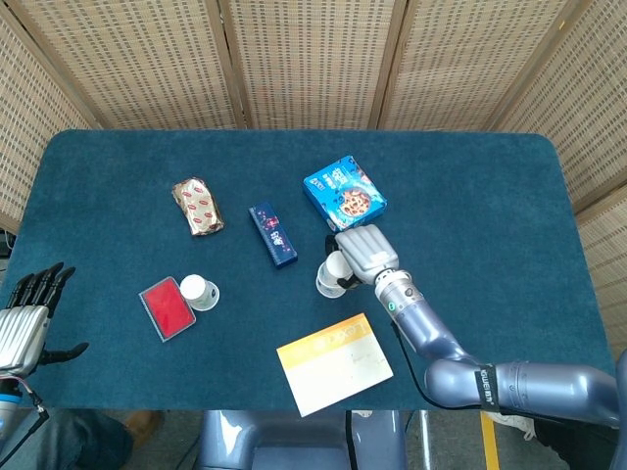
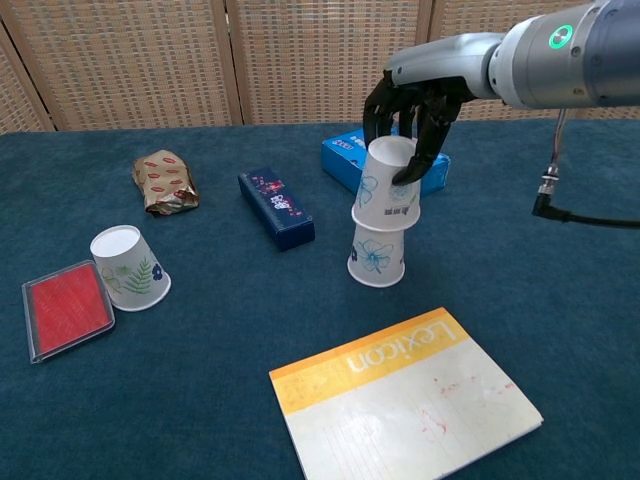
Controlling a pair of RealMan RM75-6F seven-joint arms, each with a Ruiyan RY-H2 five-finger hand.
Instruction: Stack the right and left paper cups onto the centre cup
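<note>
Overhead, the right hand [image 2: 410, 120] grips an upturned paper cup [image 2: 386, 186], dark fingers [image 2: 428, 128] wrapped round its upper half, thumb side hidden. That cup sits tilted on the centre cup [image 2: 377, 254], its mouth over the lower one's base, so the two touch without being fully nested. Both are white tapered paper with a blue flower print. The left cup [image 2: 128, 267], also upturned, bears a green leaf sprig and stands at 9 o'clock from the stack, well apart, touching a flat red card sleeve [image 2: 66, 308] with a clear rim.

At 11 o'clock from the stack lies a slim dark-blue carton [image 2: 276, 207]; further toward 10 o'clock, a crinkled gold foil packet [image 2: 166, 181] with red labels too small to read. A blue cookie box [image 1: 344, 195] lies at 12 o'clock, just behind the hand. At 6 o'clock rests a notebook [image 2: 405, 402], orange band printed "Lexicon".

Far at 8 o'clock, off the blue felt counter [image 1: 470, 196], the left hand [image 1: 24, 318] hangs released, fingers straight and apart.
</note>
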